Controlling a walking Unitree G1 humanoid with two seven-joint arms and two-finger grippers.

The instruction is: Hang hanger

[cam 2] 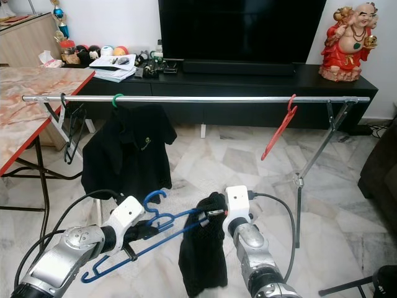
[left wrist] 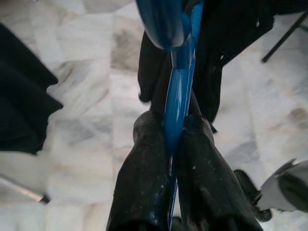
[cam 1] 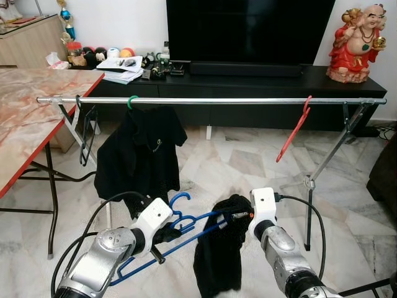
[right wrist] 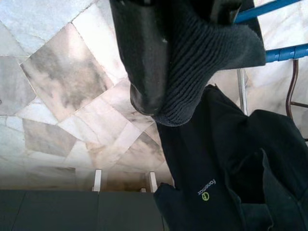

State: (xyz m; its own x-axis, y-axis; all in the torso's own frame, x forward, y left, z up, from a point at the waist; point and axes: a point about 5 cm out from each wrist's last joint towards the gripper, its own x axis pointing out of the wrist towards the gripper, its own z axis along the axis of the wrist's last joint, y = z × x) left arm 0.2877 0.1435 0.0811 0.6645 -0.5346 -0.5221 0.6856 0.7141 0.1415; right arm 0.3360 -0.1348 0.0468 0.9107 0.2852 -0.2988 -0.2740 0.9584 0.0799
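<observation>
A blue plastic hanger lies between my two end effectors, low in front of me above the marble floor. My left end effector is closed on the blue bars, its two black fingers pressed to either side of them. My right end effector grips the other end of the hanger together with a black knitted garment, which hangs down from that grip; the cloth wraps its fingers, so I cannot tell how far apart they stand. Beyond both end effectors a long silver metal rail runs crosswise. On it, ahead of my left end effector, a black polo shirt hangs from a green hook; ahead of my right end effector hangs a bare red hanger, tilted. Far left of the rail hangs a black hanger, beside a marble-topped bench with a red edge.
</observation>
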